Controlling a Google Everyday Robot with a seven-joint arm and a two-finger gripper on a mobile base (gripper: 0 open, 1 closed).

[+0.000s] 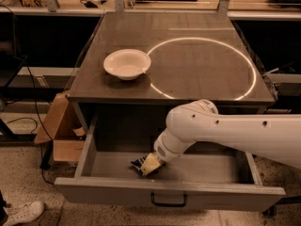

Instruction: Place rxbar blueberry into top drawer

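The top drawer [117,189] is pulled wide open below the tabletop, its front panel carrying a small dark handle [168,202]. My gripper [146,165] reaches down into the drawer, low over its floor toward the left of middle. A small dark blue piece with white marks, the rxbar blueberry [138,163], shows at the gripper's tip, close to the drawer floor. My white arm [225,131] comes in from the right across the drawer opening and hides part of the drawer's inside.
A white bowl [127,63] stands on the dark tabletop [197,74] at the left, beside a bright ring of light. A cardboard box [59,131] sits on the floor left of the drawer. A shoe [21,212] shows at the lower left.
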